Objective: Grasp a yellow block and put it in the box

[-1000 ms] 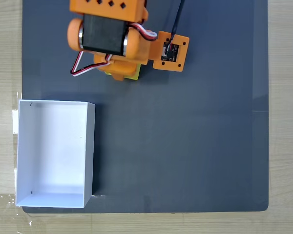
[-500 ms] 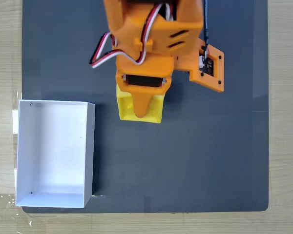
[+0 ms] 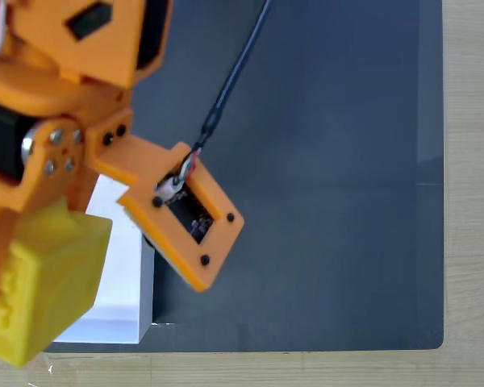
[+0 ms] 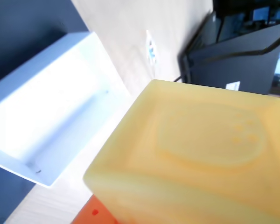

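Observation:
The yellow block (image 3: pixel 44 282) hangs high, close to the fixed camera at the lower left, and my orange gripper (image 3: pixel 28 262) is shut on it. From the fixed view it sits over the white box (image 3: pixel 117 310), which the arm and block mostly cover. In the wrist view the yellow block (image 4: pixel 200 154) looms large at the lower right. The white box (image 4: pixel 51 107) lies below and to its left, its floor bare.
A dark grey mat (image 3: pixel 323 201) covers the table, with pale wood (image 3: pixel 472 193) along the right and bottom edges. The orange wrist-camera mount (image 3: pixel 189 218) and its black cable (image 3: pixel 234 76) reach over the mat's middle. Dark monitors (image 4: pixel 242 51) stand beyond the table.
The arm has swung from the mat's top centre to the left and risen toward the camera. It carried the yellow block off the mat and over the box.

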Robot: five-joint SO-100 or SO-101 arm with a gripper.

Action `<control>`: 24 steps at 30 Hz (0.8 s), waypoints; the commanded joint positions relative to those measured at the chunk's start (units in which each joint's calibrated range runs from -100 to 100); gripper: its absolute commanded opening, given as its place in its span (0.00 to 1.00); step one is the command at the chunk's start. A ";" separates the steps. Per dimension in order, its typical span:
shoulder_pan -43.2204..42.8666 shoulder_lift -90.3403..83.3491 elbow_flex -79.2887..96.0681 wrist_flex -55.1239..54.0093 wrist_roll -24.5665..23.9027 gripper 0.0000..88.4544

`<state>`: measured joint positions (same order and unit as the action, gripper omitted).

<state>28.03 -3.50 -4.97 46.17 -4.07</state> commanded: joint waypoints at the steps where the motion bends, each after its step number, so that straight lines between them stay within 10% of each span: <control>1: 2.28 4.35 -2.68 -3.67 2.07 0.26; 24: 2.70 25.79 -10.64 -4.11 5.75 0.27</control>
<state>30.45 22.97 -11.56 42.45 1.43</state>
